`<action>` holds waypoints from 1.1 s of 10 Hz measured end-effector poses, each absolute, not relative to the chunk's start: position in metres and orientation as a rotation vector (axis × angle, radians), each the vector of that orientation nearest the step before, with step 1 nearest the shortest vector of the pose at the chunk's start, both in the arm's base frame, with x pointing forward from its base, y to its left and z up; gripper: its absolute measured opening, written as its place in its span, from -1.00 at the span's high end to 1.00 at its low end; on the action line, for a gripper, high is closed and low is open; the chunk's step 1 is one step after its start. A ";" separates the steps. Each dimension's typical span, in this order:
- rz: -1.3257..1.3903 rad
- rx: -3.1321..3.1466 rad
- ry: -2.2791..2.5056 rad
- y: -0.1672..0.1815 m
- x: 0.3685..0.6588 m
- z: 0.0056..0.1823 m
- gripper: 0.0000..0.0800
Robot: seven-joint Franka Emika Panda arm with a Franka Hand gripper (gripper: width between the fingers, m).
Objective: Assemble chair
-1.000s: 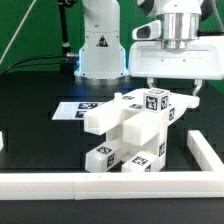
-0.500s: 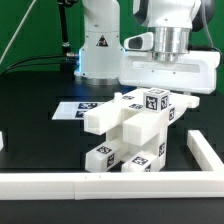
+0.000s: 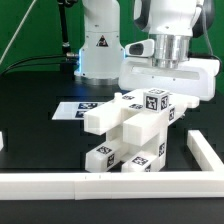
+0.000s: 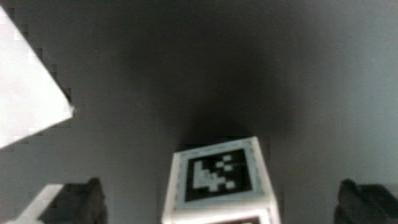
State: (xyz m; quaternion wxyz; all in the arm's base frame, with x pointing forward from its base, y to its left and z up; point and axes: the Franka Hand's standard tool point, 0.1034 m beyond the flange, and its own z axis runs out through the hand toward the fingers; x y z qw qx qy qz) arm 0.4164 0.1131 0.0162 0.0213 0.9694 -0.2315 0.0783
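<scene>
Exterior view: chair [image 3: 130, 135] stands inside white border rail [image 3: 120, 182].

It looked like a robotics lab. A white robot arm [image 3: 165, 45] stood bolted on a black table [image 3: 30, 110], a white border rail [image 3: 100, 184] fenced the work area, and a flat marker board [image 3: 75, 108] with printed tags lay fixed there. A green backdrop [image 3: 25, 30] and loose cables hung behind.
</scene>
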 end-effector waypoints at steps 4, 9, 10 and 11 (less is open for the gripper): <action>0.238 3.006 -0.704 0.113 0.415 0.015 0.04; 0.238 3.006 -0.701 0.114 0.415 0.015 0.30; 0.238 3.007 -0.701 0.114 0.415 0.015 0.30; 0.238 3.007 -0.701 0.114 0.415 0.015 0.30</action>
